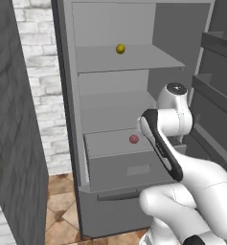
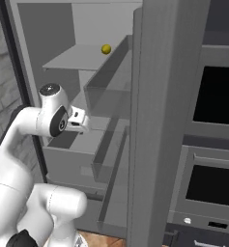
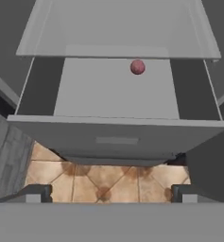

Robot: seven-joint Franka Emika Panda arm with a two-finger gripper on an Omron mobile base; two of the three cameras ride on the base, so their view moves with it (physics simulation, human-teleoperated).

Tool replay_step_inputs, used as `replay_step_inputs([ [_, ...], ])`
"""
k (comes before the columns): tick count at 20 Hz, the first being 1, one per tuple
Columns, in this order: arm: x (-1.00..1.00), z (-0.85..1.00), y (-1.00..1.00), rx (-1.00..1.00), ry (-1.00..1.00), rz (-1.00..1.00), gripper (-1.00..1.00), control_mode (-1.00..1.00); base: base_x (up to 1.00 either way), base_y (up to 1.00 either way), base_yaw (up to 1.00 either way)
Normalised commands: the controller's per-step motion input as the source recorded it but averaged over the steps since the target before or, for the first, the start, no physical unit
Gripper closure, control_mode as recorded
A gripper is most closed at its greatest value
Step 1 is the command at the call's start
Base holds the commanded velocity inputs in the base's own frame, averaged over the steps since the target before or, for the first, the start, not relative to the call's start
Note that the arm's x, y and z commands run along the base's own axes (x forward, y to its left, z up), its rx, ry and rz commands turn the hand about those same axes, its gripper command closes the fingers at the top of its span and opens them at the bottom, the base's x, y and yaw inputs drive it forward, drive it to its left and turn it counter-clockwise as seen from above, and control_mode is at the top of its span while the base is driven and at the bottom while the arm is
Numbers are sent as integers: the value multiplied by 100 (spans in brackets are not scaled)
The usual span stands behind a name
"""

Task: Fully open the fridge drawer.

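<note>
Your two base views look forward and down at the fridge point(image 1: 134, 62) from 7 and 5 o'clock. Both share its shelves. Your hand view looks steeply down, close over the fridge drawer point(image 3: 118, 90).

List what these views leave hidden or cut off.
- Gripper: in the left base view the forearm hides it.
- Drawer: in the right base view the fridge door covers its right part.
- Whether the drawer is at full travel: rails unseen, cannot tell.
</note>
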Motion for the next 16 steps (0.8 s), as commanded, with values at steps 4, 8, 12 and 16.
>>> replay_step_inputs([
  [4, 27, -37, 13, 0, -9, -5, -100, -100, 0, 0, 0],
  [8, 23, -6, 18, 0, 0, -12, -100, -100, 0, 0, 0],
  [12, 26, 0, 10, 0, 0, -11, -100, -100, 0, 0, 0],
  [16, 28, -12, 0, 0, 2, -2, -100, -100, 0, 0, 0],
])
